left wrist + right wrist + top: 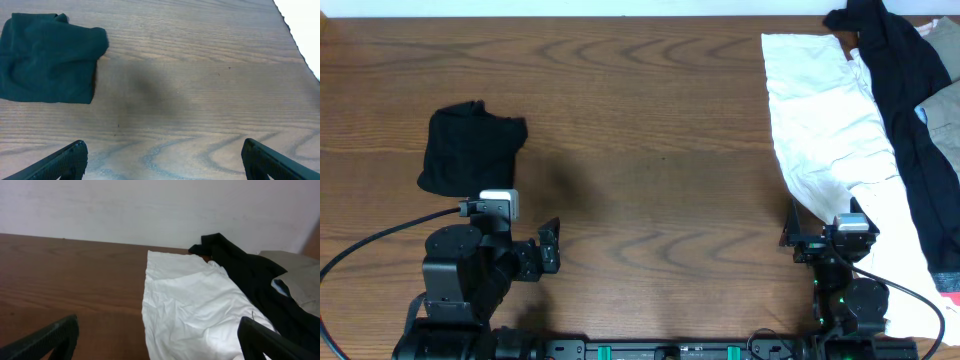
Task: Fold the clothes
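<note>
Holding nothing, my left gripper (162,150) and right gripper (157,325) gape wide; I see the crumpled white cloth garment (830,130) lying lengthwise far-to-near on the right of the brown wooden tabletop (650,120), a folded black cloth (470,150) far left.

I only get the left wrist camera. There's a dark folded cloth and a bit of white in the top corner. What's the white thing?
Observer: A white garment, spread out on the right side of the table.
Operator: Is anything on it?
Observer: Yes, a black garment lies over its right edge.
Operator: Is the other arm grabbing it?
Observer: No, the right gripper is open and holds nothing.
</note>
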`<state>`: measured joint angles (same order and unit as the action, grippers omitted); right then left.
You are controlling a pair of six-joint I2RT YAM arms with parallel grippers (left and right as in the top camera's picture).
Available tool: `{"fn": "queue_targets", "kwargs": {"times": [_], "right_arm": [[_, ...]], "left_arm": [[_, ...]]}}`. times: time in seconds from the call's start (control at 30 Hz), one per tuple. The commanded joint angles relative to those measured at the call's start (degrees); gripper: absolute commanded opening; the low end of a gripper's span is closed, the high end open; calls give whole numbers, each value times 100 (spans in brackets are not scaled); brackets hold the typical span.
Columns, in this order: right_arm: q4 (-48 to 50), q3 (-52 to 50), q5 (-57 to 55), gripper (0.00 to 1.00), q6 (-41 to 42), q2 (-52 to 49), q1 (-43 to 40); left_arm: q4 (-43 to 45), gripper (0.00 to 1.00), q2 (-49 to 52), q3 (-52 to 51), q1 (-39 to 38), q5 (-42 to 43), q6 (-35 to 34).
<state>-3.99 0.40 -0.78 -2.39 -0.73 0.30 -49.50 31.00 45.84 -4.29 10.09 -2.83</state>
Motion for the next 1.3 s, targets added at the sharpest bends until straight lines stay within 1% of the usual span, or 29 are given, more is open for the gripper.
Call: {"fn": "queue_targets", "kwargs": {"times": [0.0, 0.3, 0.37, 0.5, 0.6, 0.8, 0.93, 1.13, 1.17, 1.27], "right_arm": [[-28, -9, 81, 99, -94, 35, -66], [-28, -9, 81, 99, -94, 35, -66], [-28, -9, 81, 99, -94, 35, -66], [-28, -9, 81, 99, -94, 35, -66], [-28, -9, 81, 99, -94, 35, -66], [-26, -9, 81, 99, -94, 35, -66], [-26, -9, 79, 99, -94, 35, -66], [-28, -9, 81, 99, -94, 35, -66], [-28, -9, 79, 99, -94, 35, -66], [-28, -9, 81, 99, -94, 35, -66]], "left_arm": [[4, 98, 2, -20, -17, -50, -28], [2, 98, -7, -22, -17, -63, -15], [-109, 98, -131, -55, 7, -153, 190], [-109, 98, -669, -417, 118, -227, 575], [50, 98, -1320, -1019, 269, -304, 645], [1191, 98, -2575, -2374, 658, -372, 640], [2135, 98, -3104, -3130, 713, -487, 645], [4345, 98, -3091, -4328, 713, -719, 737], [4594, 98, -3091, -4496, 713, -719, 758], [4572, 98, -3091, -4557, 706, -688, 745]]}}
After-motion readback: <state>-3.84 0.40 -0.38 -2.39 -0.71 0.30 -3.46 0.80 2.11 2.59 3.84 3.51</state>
